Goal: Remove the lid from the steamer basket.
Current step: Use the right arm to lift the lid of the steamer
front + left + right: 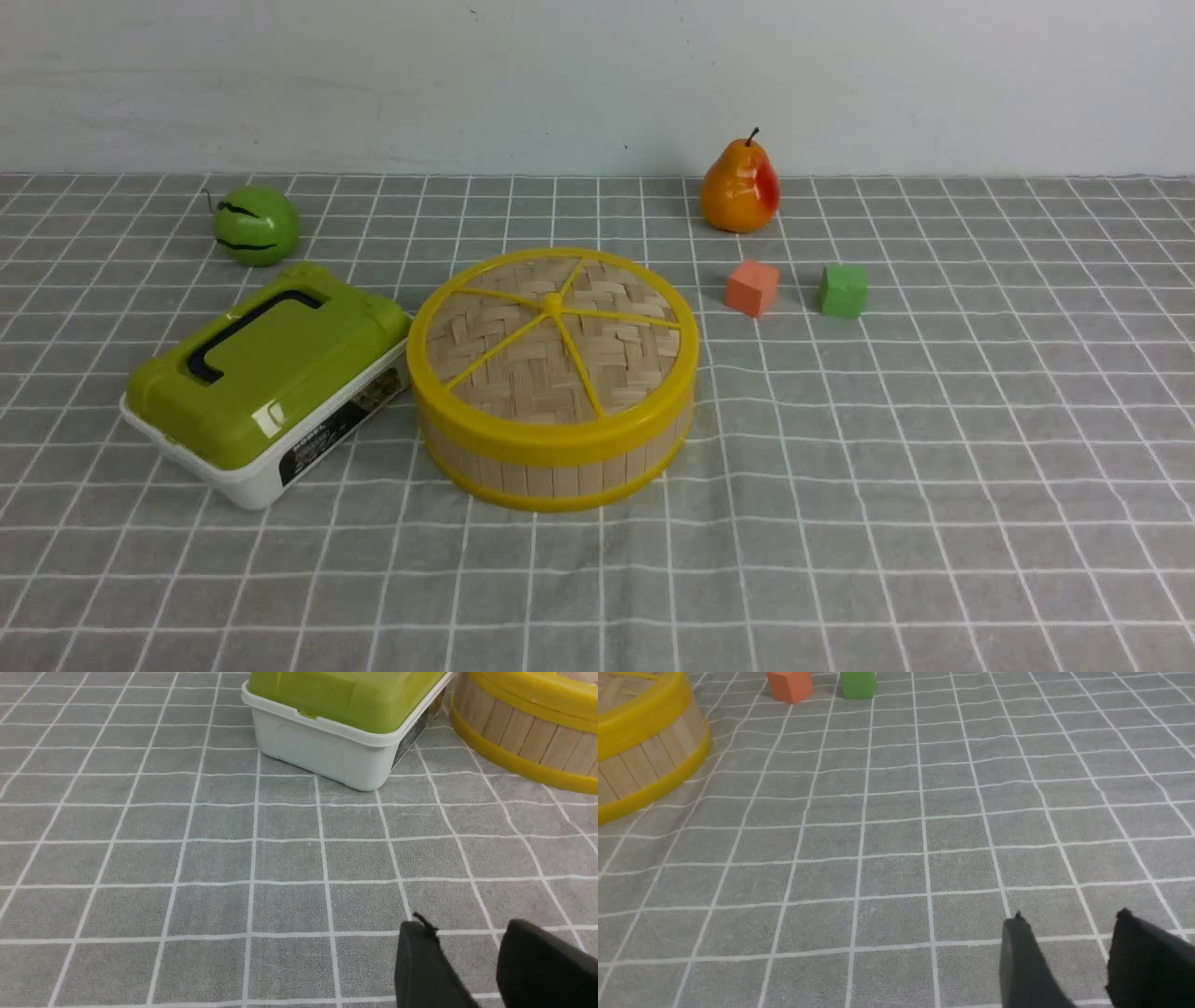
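Lid (pixel 553 341) on basket (pixel 557 476), apart from both jaws.

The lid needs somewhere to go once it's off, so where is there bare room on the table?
Widest: right of the steamer basket, nearer than the green cube. Another strip lies in front of the basket. Crowded: its left, against the green-lidded box.

Probably a lab or test setup: a grid-lined grey cloth (pixel 887 513) against a plain white wall (pixel 560 84), coloured blocks (pixel 752 287) at far right.
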`<action>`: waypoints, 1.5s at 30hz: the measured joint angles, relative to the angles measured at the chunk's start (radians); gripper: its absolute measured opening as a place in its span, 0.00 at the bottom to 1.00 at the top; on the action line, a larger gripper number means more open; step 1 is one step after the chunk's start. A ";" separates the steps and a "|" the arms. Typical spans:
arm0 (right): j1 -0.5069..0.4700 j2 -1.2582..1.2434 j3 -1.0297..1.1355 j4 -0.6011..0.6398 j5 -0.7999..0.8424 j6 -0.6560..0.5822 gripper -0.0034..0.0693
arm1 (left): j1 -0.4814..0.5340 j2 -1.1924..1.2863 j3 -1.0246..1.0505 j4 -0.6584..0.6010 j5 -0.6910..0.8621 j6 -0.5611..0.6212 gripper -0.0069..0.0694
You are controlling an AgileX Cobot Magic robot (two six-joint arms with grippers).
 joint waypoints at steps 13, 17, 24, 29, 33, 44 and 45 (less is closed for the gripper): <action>0.000 0.000 0.000 0.000 0.000 0.000 0.38 | 0.000 0.000 0.000 0.013 0.000 0.000 0.40; 0.000 0.000 0.000 0.000 0.000 0.000 0.38 | 0.000 0.000 0.000 0.015 0.000 0.000 0.40; 0.000 0.000 0.000 0.000 0.000 0.000 0.38 | 0.000 0.000 0.000 0.015 0.000 0.000 0.40; 0.000 0.000 0.000 -0.003 0.000 0.000 0.38 | 0.000 0.000 0.000 0.015 0.000 0.000 0.40; 0.000 0.000 0.000 -0.007 0.000 0.000 0.38 | 0.000 0.000 0.000 0.015 -0.001 0.000 0.40; 0.000 0.000 0.000 -0.026 -0.003 0.000 0.38 | 0.000 0.000 0.000 0.015 -0.001 0.000 0.40; 0.000 0.000 0.000 -0.026 -0.003 0.000 0.38 | 0.000 0.000 0.000 0.015 -0.001 0.000 0.40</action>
